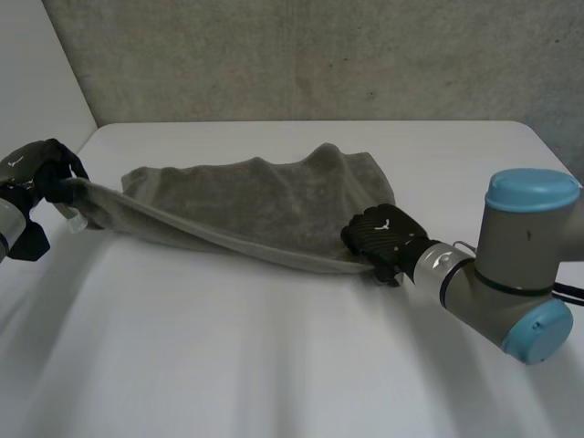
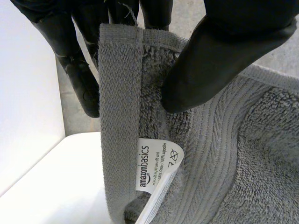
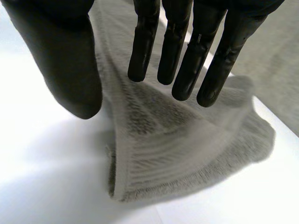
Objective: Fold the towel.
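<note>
Pinching the towel [image 1: 246,196] corner, left robot hand [image 1: 47,166]; right robot hand [image 1: 383,235] released at near edge.

We see a white table [image 1: 274,365], and on it lies a single grey towel [image 1: 246,196], spread left to right across the far middle. Its far side rests rumpled on the surface, its near edge raised off it.

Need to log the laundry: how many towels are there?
1: the grey towel lies across the white table, its near edge running from the left hand, pinching one corner, to the right hand at another. None seems hidden.
</note>
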